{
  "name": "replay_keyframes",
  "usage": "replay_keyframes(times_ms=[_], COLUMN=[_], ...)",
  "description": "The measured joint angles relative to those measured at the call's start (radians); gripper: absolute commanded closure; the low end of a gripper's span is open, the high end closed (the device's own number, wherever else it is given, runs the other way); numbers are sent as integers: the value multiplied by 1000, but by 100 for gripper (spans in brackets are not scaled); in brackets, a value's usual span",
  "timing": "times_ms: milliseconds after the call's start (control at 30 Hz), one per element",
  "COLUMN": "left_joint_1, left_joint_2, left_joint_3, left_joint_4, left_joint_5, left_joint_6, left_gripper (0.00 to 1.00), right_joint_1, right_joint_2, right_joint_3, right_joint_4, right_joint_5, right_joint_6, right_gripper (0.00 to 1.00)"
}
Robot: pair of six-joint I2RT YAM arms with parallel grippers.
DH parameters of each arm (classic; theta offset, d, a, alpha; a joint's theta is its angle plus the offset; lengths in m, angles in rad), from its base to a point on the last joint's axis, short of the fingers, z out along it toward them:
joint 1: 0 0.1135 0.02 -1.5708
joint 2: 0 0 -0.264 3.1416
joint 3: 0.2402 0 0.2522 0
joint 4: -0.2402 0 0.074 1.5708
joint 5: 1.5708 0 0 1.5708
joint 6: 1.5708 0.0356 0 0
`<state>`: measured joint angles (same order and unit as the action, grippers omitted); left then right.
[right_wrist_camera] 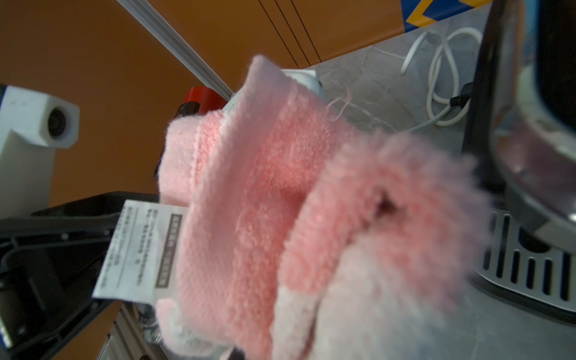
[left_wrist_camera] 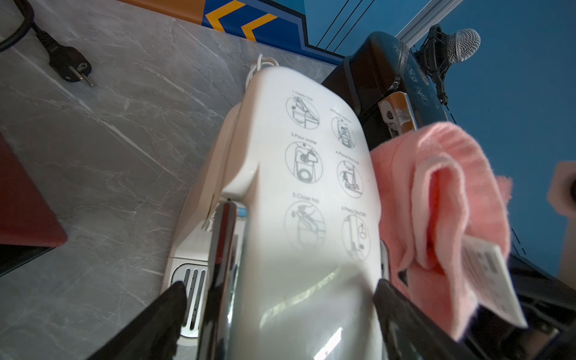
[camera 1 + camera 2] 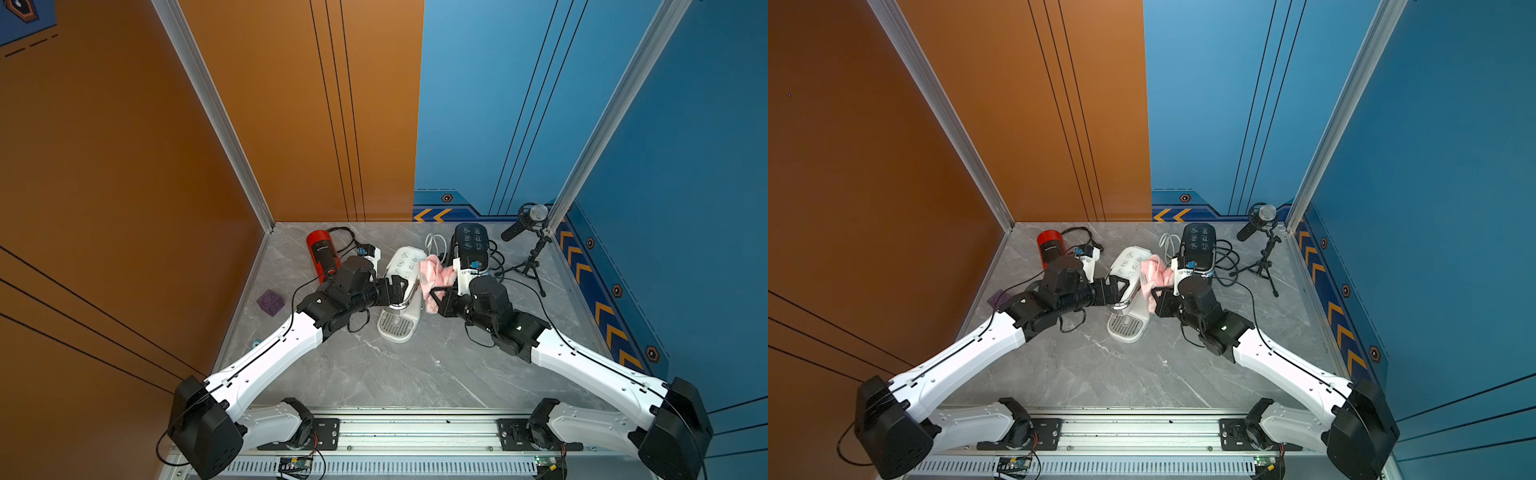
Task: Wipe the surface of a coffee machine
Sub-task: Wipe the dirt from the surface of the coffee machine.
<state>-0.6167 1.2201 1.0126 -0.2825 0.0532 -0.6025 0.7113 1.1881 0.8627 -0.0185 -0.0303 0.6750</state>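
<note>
- Spread wide, the left fingers (image 2: 168, 308) straddle the white coffee machine (image 2: 274, 174); its sticker (image 2: 324, 174) reads "3.Pour water", "5.Close top".
- Clamped on the pink cloth (image 1: 265, 202), the right fingers (image 1: 71, 212); its tag (image 1: 137, 249) print unreadable.

An orange wall panel (image 3: 270, 104) and a blue wall panel (image 3: 478, 104) are rising behind the grey marble tabletop (image 3: 395, 374), aluminium posts (image 3: 216, 112) standing at its far corners.

Tabletop (image 3: 395, 374) (marbled), white coffee machine (image 3: 409, 262), purple cube (image 3: 270, 302)
</note>
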Motion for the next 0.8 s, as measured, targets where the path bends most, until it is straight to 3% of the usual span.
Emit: replay_keyframes(times_ms=[300, 667, 800], left_joint_1=[0, -18, -33], left_joint_2=[-6, -7, -6], left_joint_3=[-11, -13, -19], left_joint_4=[14, 13, -2], left_joint_5=[0, -5, -10], left_joint_6=[-4, -16, -14], left_gripper=[6, 7, 7], right_joint_1=[-27, 211, 225], right_joint_2=[134, 50, 45], right_joint_3=[54, -107, -111], right_joint_4=[56, 129, 143], right_joint_5=[-55, -27, -33], right_joint_6=[-16, 59, 79], right_gripper=[100, 100, 100])
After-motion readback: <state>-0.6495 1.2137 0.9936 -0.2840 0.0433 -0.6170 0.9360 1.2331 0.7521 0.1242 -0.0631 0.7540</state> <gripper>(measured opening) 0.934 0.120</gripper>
